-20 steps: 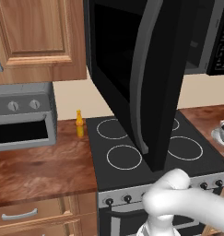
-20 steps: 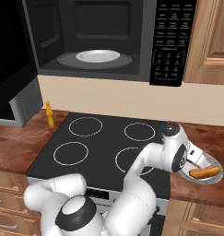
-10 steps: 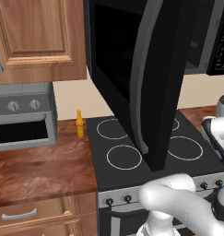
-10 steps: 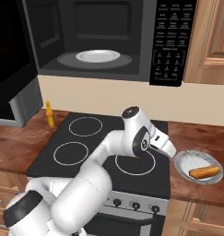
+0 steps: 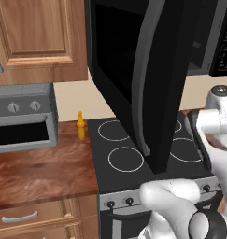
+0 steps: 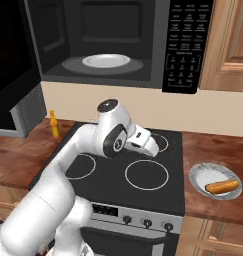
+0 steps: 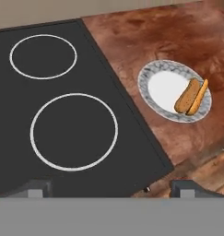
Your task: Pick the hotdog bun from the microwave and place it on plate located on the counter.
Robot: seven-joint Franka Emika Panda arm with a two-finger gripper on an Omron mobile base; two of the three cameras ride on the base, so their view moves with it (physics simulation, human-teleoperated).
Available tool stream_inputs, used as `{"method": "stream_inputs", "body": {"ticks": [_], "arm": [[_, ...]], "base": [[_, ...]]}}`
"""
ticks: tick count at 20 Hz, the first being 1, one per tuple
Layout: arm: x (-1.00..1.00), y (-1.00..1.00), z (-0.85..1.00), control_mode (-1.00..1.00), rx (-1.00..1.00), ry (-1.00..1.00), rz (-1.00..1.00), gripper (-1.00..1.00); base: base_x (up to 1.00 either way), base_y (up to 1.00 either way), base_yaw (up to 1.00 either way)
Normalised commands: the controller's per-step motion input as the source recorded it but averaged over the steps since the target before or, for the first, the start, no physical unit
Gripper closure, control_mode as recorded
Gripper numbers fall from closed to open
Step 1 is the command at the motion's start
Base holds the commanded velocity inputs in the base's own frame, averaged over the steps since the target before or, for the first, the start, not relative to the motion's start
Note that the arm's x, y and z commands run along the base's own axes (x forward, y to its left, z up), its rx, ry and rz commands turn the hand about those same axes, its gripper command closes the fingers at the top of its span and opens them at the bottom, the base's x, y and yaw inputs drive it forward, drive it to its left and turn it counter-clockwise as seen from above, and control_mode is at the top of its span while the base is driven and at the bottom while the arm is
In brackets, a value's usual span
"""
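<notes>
The golden-tan hotdog bun (image 7: 191, 96) lies on the right half of the pale round plate (image 7: 145, 76), which rests on the reddish-brown counter (image 7: 178, 32) just right of the stove. From the right base view, the bun (image 6: 222, 187) and plate (image 6: 198, 173) sit well to the right of my gripper (image 6: 152, 149). My gripper (image 7: 111, 190) hangs open over the black stovetop, its fingertips (image 7: 36, 189) wide apart with nothing between them. The microwave (image 6: 185, 45) stands open above, with a white plate on the turntable (image 6: 105, 61) inside.
The microwave's tall black door (image 5: 147, 70) swings out over the stovetop (image 6: 118, 172), close to my arm. A slim yellow-orange bottle (image 6: 54, 124) stands at the stove's left rear corner. A small grey oven (image 5: 21, 119) sits on the left counter.
The gripper has let go of the bun on the plate and drawn back left, from above the plate to over the stovetop. The bun stays on the plate.
</notes>
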Motion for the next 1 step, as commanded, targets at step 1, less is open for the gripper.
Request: {"method": "stream_inputs", "body": {"ticks": [1], "arm": [[-0.01,0.93,0.49,-1.0,0.16,0.0,0.27,-1.0]], "base": [[0.0,0.0,0.0]]}}
